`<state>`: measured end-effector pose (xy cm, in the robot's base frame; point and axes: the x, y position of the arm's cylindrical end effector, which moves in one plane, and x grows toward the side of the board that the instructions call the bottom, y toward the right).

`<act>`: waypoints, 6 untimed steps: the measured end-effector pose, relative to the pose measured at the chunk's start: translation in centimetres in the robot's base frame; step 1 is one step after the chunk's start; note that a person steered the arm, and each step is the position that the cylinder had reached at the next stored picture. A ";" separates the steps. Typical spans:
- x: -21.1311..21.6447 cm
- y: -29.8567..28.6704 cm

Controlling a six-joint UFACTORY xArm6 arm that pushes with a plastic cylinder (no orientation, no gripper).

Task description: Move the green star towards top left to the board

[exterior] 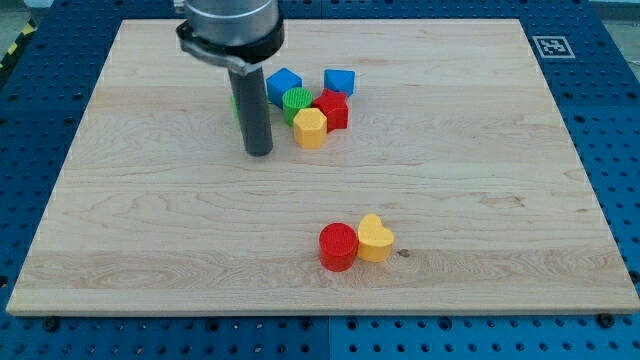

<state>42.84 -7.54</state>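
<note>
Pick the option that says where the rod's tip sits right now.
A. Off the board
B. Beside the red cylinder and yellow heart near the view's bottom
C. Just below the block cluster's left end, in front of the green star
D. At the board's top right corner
C: my tip rests on the board just below the cluster's left end, the rod hiding most of the green star, left of the yellow block.

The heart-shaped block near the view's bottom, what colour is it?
Yellow. The heart block shows clearly in the camera view, touching a red cylinder.
</note>
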 end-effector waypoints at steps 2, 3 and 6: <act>-1.3 -1.2; -3.7 -3.3; -3.5 -4.7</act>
<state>39.32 -12.28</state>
